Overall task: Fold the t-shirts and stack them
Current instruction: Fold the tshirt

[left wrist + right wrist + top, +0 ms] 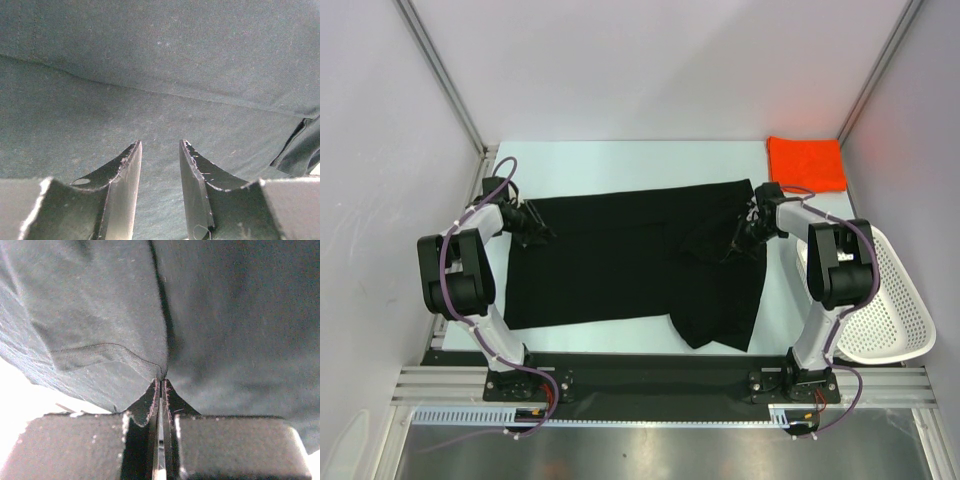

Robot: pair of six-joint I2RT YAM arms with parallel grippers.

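The black t-shirt (620, 255) lies spread across the middle of the table, with a fold hanging toward the front right. My left gripper (538, 228) is open at the shirt's left edge, jaws apart just above the black cloth (160, 90). My right gripper (748, 232) is shut on a pinch of the black t-shirt (125, 330) at its right side, lifting a fold. The orange-red t-shirt (806, 162) lies folded at the back right corner, away from both grippers.
A white mesh basket (885, 305) stands at the right edge, beside the right arm. Grey walls and metal posts close in the table on three sides. Bare table (620, 165) shows behind the black shirt.
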